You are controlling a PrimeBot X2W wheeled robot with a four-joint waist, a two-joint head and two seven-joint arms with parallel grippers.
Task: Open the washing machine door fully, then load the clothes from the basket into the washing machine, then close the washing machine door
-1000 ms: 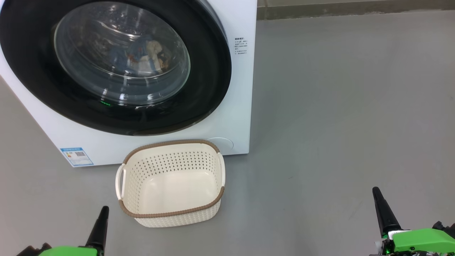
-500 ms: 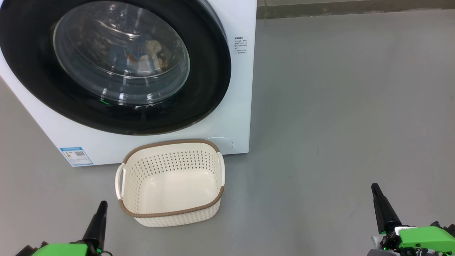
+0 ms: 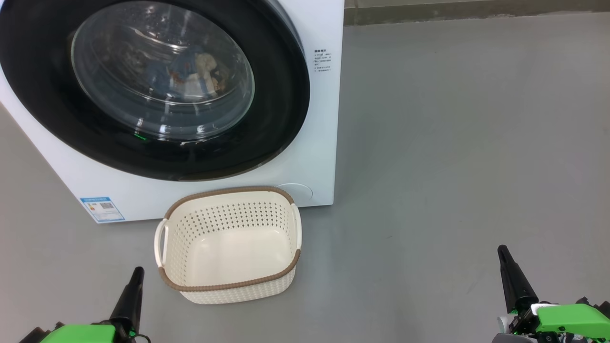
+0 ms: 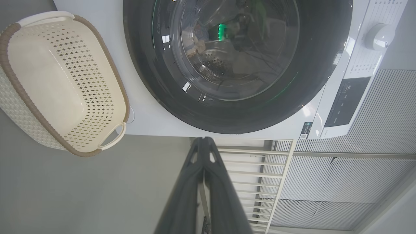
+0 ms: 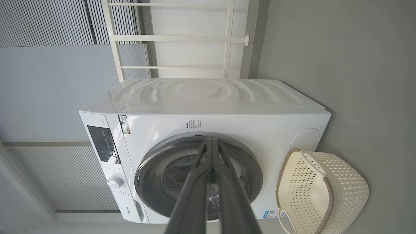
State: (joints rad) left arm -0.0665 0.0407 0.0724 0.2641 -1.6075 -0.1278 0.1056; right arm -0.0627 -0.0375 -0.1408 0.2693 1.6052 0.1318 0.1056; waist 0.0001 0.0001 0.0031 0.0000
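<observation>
Head view: washing machine door (image 3: 286,95) shut at 11 o'clock, clothes (image 3: 193,71) visible behind its glass. Basket (image 3: 228,287) empty, at 6 o'clock of the washing machine (image 3: 324,143).

Left wrist view: left gripper (image 4: 204,140) fingers clenched together, grasping nothing.

Right wrist view: right gripper (image 5: 212,140) likewise clenched, unloaded.

The smooth grey floor (image 3: 452,143) carries the white washing machine (image 3: 314,162), which stands at the left, close to the floor's far edge. The cream basket (image 3: 228,287) sits upright on the floor just before the machine's lower right corner.
</observation>
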